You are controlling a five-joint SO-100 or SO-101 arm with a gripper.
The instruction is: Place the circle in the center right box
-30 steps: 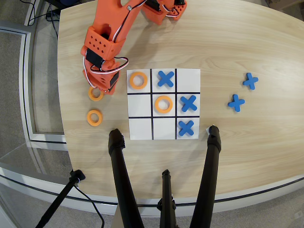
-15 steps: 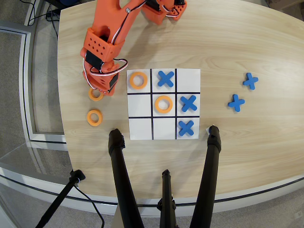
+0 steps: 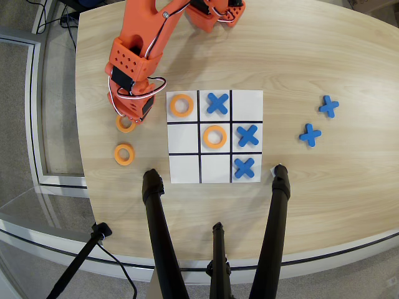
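In the overhead view, the white nine-cell board (image 3: 247,104) lies mid-table. Its middle row has a blue cross (image 3: 247,135) at the right end, an orange ring (image 3: 214,136) in the central cell, and an empty white cell (image 3: 183,137) at the left end. Another ring (image 3: 181,105) fills the top left cell. Two loose orange rings lie left of the board. My orange gripper (image 3: 129,117) is directly over the upper one (image 3: 124,126) and covers its top part. The lower ring (image 3: 124,154) lies free. The arm's body hides the jaws.
Blue crosses sit in the top middle cell (image 3: 217,103) and bottom right cell (image 3: 244,167). Two more blue crosses (image 3: 328,106) (image 3: 310,134) lie on the table right of the board. Black tripod legs (image 3: 157,224) (image 3: 276,212) reach over the near table edge.
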